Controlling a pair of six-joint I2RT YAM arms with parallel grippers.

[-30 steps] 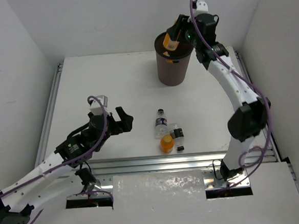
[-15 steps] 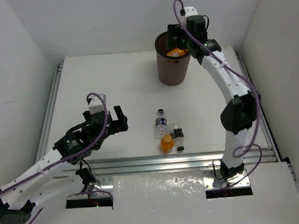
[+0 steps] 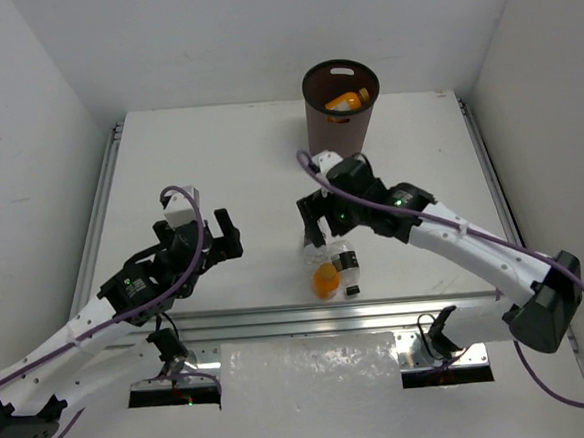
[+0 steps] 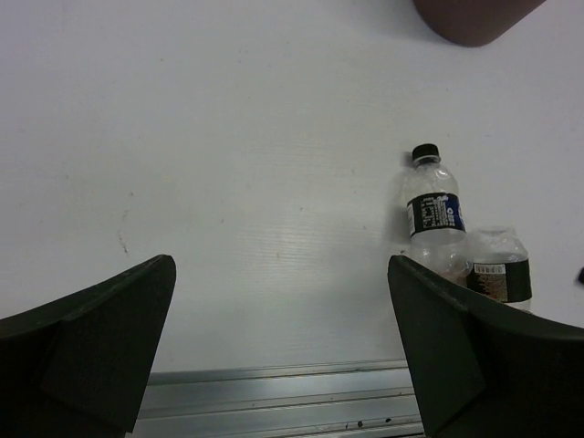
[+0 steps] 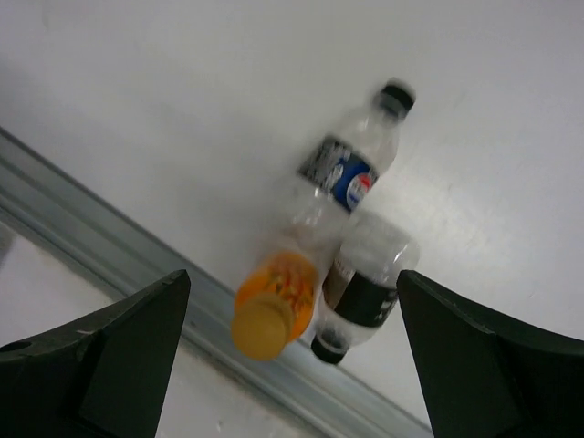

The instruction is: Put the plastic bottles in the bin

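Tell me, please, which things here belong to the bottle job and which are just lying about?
Job: bin; binned bottles; orange bottle; blue-label bottle; black-label bottle.
Just there: table; rail.

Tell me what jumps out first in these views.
An orange bottle and two clear bottles lie bunched by the front rail, with the right gripper open above them. The brown bin stands at the table's far edge, with orange bottles inside.
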